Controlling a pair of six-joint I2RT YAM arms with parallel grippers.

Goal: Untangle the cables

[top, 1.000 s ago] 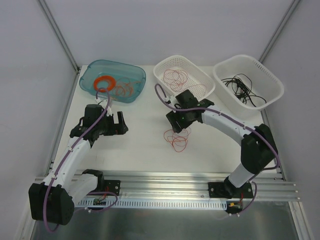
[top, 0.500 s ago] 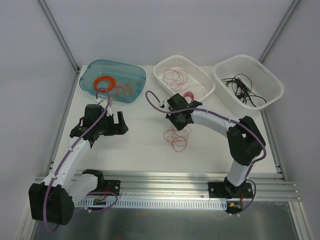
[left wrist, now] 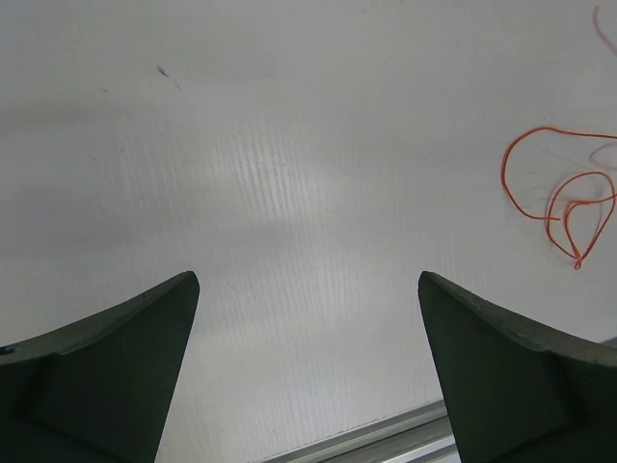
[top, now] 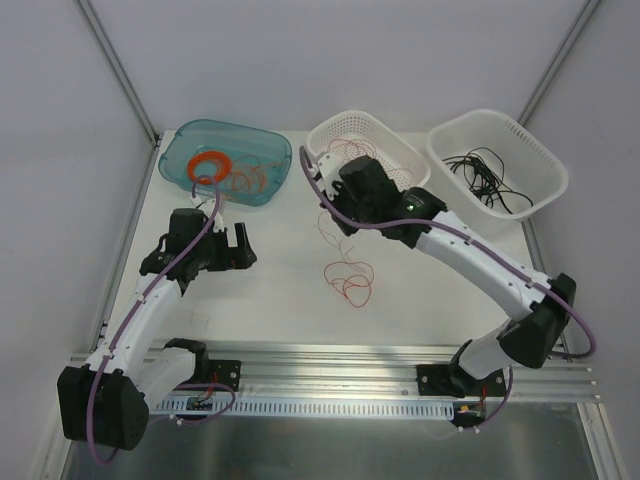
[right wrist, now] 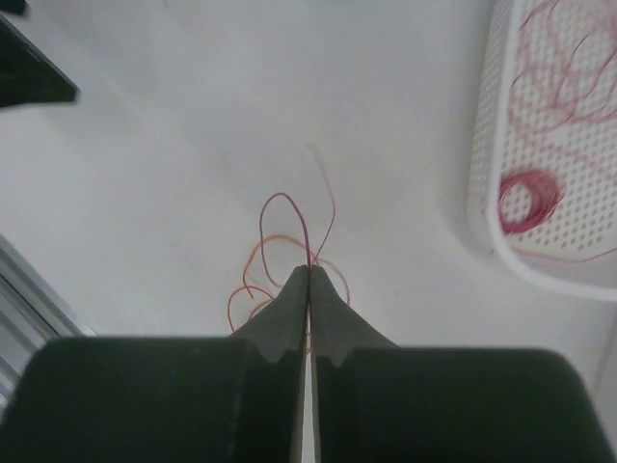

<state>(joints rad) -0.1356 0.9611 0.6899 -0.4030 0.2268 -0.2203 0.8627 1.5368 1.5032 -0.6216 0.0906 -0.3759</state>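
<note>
Loops of thin red and orange wire cables (top: 348, 280) lie on the white desk (top: 270, 290) between the arms. The right end effector (right wrist: 308, 270), fingers pressed together, pinches one red strand above them. The left end effector (left wrist: 308, 278) hangs spread wide over the desk nearby.

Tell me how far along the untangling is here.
Looks sorted: black cables in the right basket, red cables in the middle basket, orange cables in the teal tray. In hand: the right fingers are shut on a red strand running down to the tangle on the table. Remaining: that tangle; the left fingers hang open, holding nothing.
</note>
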